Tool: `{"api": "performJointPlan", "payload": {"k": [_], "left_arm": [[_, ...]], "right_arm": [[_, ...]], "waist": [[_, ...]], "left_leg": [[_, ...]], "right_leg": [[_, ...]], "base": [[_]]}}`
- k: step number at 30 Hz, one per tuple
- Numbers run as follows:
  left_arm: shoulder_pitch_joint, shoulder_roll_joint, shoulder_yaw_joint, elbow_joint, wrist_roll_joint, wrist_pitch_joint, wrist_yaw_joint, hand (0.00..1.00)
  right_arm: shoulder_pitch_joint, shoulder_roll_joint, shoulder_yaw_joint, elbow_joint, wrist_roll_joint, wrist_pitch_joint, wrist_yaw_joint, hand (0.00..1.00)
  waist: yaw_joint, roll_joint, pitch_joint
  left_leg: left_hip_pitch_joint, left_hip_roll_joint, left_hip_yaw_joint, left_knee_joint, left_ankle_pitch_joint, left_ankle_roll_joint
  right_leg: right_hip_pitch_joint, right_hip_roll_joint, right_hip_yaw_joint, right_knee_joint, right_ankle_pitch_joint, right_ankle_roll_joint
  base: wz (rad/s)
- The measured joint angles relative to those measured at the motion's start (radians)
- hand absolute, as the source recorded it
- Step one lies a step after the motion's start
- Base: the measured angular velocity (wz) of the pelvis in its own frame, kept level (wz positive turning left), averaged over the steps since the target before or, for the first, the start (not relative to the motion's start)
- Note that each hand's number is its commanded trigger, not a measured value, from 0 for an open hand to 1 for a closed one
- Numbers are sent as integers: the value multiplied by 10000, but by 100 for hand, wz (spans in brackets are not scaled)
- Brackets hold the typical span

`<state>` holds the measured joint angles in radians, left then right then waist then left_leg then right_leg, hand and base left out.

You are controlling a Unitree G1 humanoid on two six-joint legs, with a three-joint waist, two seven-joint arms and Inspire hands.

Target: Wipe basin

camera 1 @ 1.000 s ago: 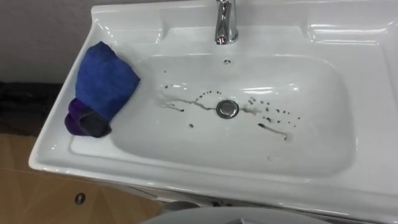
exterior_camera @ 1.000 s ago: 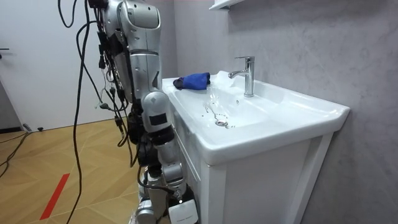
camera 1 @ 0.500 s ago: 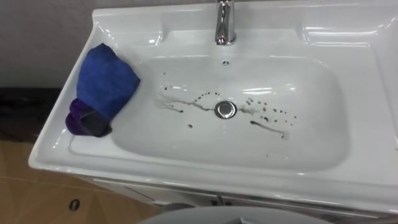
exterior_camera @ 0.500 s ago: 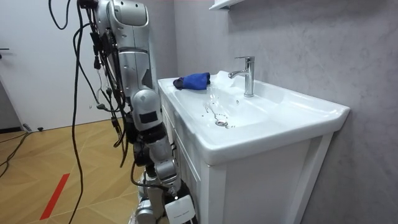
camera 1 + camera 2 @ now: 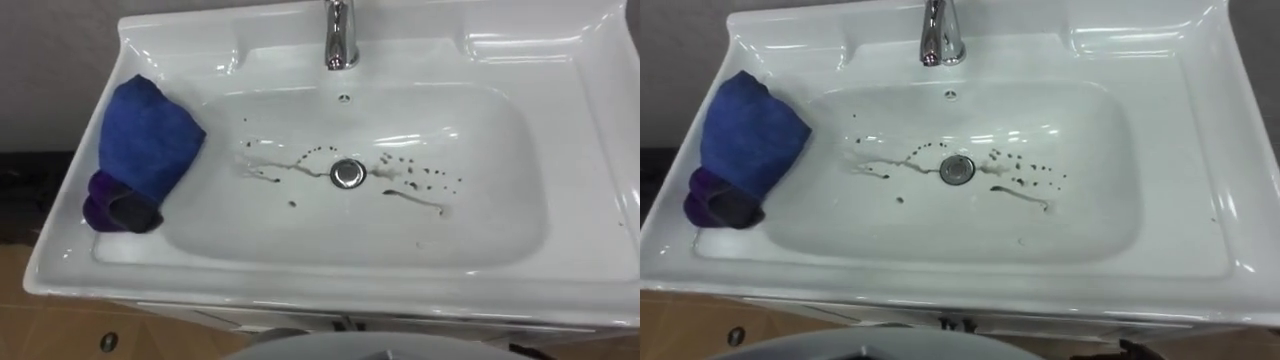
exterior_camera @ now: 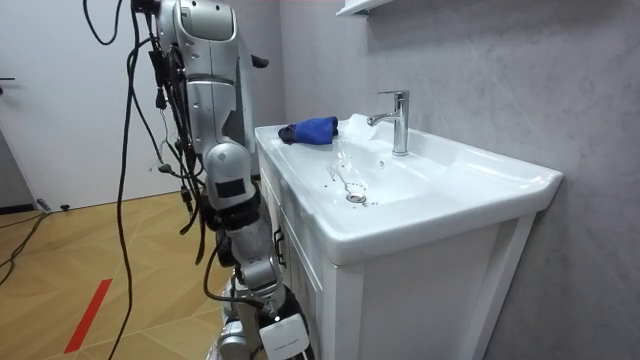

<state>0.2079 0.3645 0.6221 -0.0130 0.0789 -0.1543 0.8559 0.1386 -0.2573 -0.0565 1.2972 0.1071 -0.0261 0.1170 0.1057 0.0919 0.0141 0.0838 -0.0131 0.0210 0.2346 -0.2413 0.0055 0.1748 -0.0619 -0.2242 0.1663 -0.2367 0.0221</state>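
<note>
White basin (image 5: 560, 150), chrome tap (image 5: 340, 35) at its back: in the left eye view dark specks and streaks (image 5: 415, 195) lie round the drain (image 5: 348, 173), and a blue cloth (image 5: 145, 140) sits bunched on the left rim.

In the room view the robot stands at the cabinet (image 6: 420, 290) on a wooden floor (image 6: 80, 260). Its right hand (image 6: 272, 325) hangs low beside the cabinet front; whether it is spread or closed cannot be told. The cloth lies well above and beyond that hand, apart from it.

In the right eye view the cloth rests untouched on the rim.
</note>
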Motion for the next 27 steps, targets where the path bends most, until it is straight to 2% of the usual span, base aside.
{"api": "performJointPlan", "payload": {"k": [4, 5, 9, 11, 16, 19, 23, 25, 27], "left_arm": [[-6, -176, -827, -234, 690, -78, -610, 0], [-6, -342, -1095, -348, 965, -78, -730, 0], [-2, -588, -1903, -510, 1562, -80, -1237, 0], [2, -683, -2072, -692, 1611, -80, -1460, 0], [2, -711, -2359, -787, 1813, -80, -1781, 0], [10, -852, -2507, -787, 2016, -78, -1976, 0], [27, -873, -3169, -787, 2082, -78, -2114, 0], [25, -1000, -3409, -786, 2080, -78, -2154, 0], [27, -1251, -3650, -776, 2080, -79, -2330, 0]], "right_arm": [[-28, 37, -34, 24, 48, -80, 106, 0], [-26, 37, -48, 54, 51, -86, 131, 0], [-17, 37, -35, 230, 45, -164, 174, 0], [-10, 42, -27, 223, 59, -162, 184, 0], [22, 34, 58, 231, 52, -167, 285, 0], [-4, 35, 133, 260, 46, -166, 356, 0], [-29, 41, 352, 346, 60, -161, 382, 0], [-30, 62, 355, 346, 58, -164, 376, 0], [-29, 89, 357, 355, 58, -166, 353, 0]], "waist": [[-246, -49, -22], [-291, -52, -28], [-308, -68, -68], [-309, -82, -78], [-319, -110, -75], [-463, -158, -55], [-481, -232, -58], [-525, -301, -35], [-551, -349, -41]], "left_leg": [[8, 0, -4, -90, 1, -1], [13, -1, 9, -123, 1, -2], [165, 9, 38, -301, 2, -2], [185, 9, 57, -338, 2, -2], [418, 6, 69, -489, 2, -1], [495, 7, 27, -535, 3, -1], [502, 7, 27, -534, 3, 0], [508, 7, 37, -533, 3, -1], [524, 11, 65, -532, 3, 0]], "right_leg": [[22, 20, 26, -157, 26, 15], [22, 23, 19, -163, 33, 18], [20, 40, 188, -175, 34, 19], [7, 40, 248, -181, 34, 20], [101, 35, 350, -178, 35, 21], [181, 38, 322, -183, 35, 21], [203, 42, 328, -201, 35, 21], [212, 43, 330, -201, 35, 21], [214, 43, 357, -192, 35, 21]], "base": [[-3], [0], [-10], [-8], [-8], [4], [0], [0], [-4]]}}
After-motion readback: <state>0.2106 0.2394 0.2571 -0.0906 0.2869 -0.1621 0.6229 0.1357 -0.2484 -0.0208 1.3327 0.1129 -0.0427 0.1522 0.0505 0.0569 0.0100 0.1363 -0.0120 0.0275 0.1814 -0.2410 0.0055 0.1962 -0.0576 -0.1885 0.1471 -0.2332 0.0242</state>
